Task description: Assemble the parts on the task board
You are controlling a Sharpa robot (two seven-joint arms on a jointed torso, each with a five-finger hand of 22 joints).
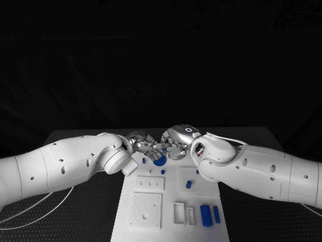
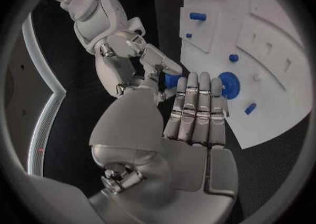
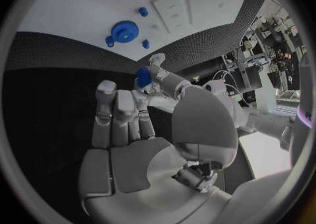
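Note:
Over the far end of the white task board (image 1: 168, 201) my left hand (image 1: 140, 141) and right hand (image 1: 177, 143) meet fingertip to fingertip. Between them is a small blue part (image 2: 173, 80) (image 3: 142, 74). My right hand has it between thumb and fingers, and my left hand, still part open, reaches toward it from the other side. My right hand (image 3: 131, 129) pinches the same part at its fingertips. Just below the hands a blue gear (image 1: 159, 161) (image 2: 229, 83) (image 3: 123, 30) lies on the board.
Other blue parts lie on the board: a short peg (image 1: 189, 184), two long blocks (image 1: 205, 214) at the near right, and a small piece (image 1: 143, 160) beside the gear. White raised blocks (image 1: 146, 209) stand on the board's left half. Black table (image 1: 81, 212) surrounds it.

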